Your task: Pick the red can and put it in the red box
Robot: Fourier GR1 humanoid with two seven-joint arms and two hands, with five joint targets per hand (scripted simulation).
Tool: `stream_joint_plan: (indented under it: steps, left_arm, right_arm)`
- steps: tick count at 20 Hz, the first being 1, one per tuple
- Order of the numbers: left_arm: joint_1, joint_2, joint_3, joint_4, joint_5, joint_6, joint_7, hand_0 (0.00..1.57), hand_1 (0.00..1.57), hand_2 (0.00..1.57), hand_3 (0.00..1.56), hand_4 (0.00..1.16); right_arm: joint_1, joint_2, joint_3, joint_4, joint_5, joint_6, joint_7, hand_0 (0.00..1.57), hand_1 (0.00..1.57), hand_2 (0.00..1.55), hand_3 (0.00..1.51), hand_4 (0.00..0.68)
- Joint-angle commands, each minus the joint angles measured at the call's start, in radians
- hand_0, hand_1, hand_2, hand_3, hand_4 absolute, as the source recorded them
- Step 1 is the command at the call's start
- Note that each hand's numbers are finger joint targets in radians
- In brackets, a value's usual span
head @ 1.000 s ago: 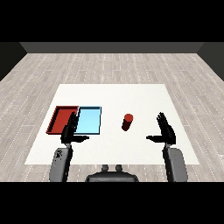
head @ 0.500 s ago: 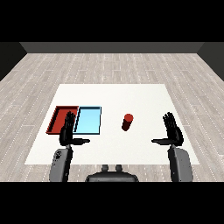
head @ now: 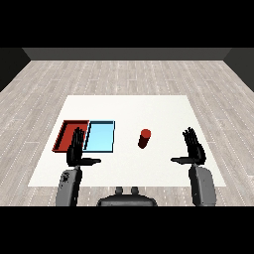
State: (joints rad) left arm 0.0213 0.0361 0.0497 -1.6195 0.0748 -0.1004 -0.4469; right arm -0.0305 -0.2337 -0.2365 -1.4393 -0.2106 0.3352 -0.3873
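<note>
Since the earlier frames, the right hand (head: pixel 194 150) has drifted a little toward the right and lower part of the frame, away from the can; the left hand (head: pixel 77 149) has also shifted a little to the left and down, and all the objects look unchanged.

Both hands are fully open now, with the fingers straight and pointing up and the thumbs out to the side, and they hold nothing. The red can (head: pixel 144 138) stands upright on the white counter (head: pixel 163 111), a little right of the middle of the frame. It is well apart from the right hand and also apart from the light blue tray (head: pixel 100 137). The red tray (head: pixel 69 132) lies at the left of the frame, just beside the blue one, and the left hand partly covers its lower edge.

I judge the task is not begun yet, because the can is untouched. Several things could go wrong from here. The can is narrow and upright, so if the right hand comes in from the side with stiff fingers, it may knock the can over before the fingers curl around it. The way to the red tray passes over the blue tray, so a release too early would put the can in the wrong tray. The left hand near the red tray could also block the way.
</note>
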Motion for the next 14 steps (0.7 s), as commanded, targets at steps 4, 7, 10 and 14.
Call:
stream_joint_plan:
  steps: [4, 7, 10, 14]
  left_arm:
    - [-0.037, 0.030, 0.045, 0.026, 0.047, -0.030, 0.014, 0.00, 0.00, 0.00, 0.00, 0.00]
    - [-0.034, -0.004, 0.009, 0.030, 0.007, 0.011, -0.004, 0.00, 0.00, 0.00, 0.00, 0.00]
    - [0.036, -0.027, -0.011, -0.020, -0.006, 0.018, -0.030, 0.00, 0.00, 0.00, 0.00, 0.00]
    - [0.010, -0.020, -0.010, 0.027, 0.008, -0.009, -0.058, 0.00, 0.00, 0.00, 0.00, 0.00]
  right_arm:
    - [-0.072, 0.021, 0.008, 0.076, 0.013, -0.012, 0.019, 0.00, 0.00, 0.00, 0.00, 0.000]
    - [-0.058, 0.053, 0.039, 0.049, 0.052, -0.047, 0.015, 0.00, 0.00, 0.00, 0.00, 0.000]
    - [-0.201, 0.004, 0.006, 0.239, 0.054, -0.024, -0.012, 0.00, 0.00, 0.00, 0.00, 0.000]
    - [-0.224, 0.055, 0.047, 0.113, 0.047, -0.108, 0.133, 0.00, 0.00, 0.00, 0.00, 0.000]
